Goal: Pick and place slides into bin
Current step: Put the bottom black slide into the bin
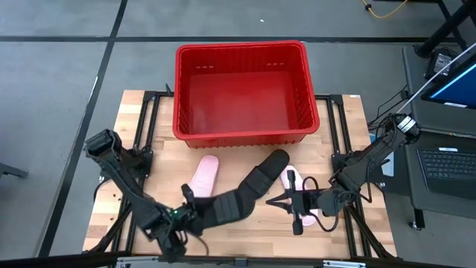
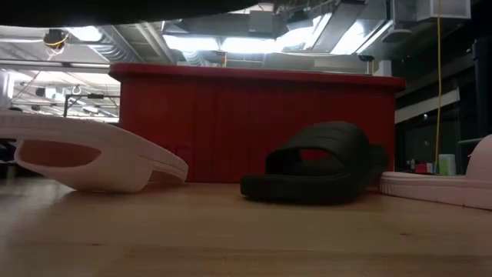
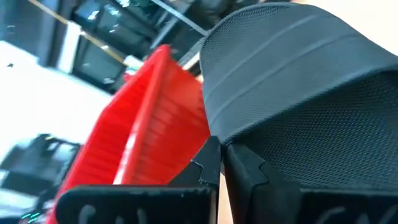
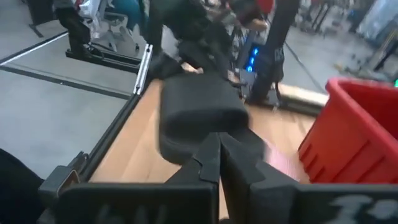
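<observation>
The red bin (image 1: 239, 137) stands at the table's far middle. My left gripper (image 1: 191, 215) is shut on a black slide (image 1: 227, 207) above the near part of the table. A second black slide (image 1: 269, 173) lies sole down in front of the bin (image 2: 254, 123). One pink slide (image 1: 204, 175) rests on the table to its left. Another pink slide (image 1: 292, 177) lies to its right, under my right gripper (image 1: 272, 199), which hovers shut with nothing between its fingers. My left gripper pinches the black slide between its two fingers at an edge beside the ribbed strap (image 3: 249, 134); the fingers (image 3: 208, 165) hide the exact spot. They come nearly level from the table's left. The slide is lifted clear and reaches toward the right.
The wooden table (image 1: 149, 141) has bare room left of the bin and along its near edge (image 2: 231, 238). Off the table to the right stand a laptop (image 1: 446, 160) and cables.
</observation>
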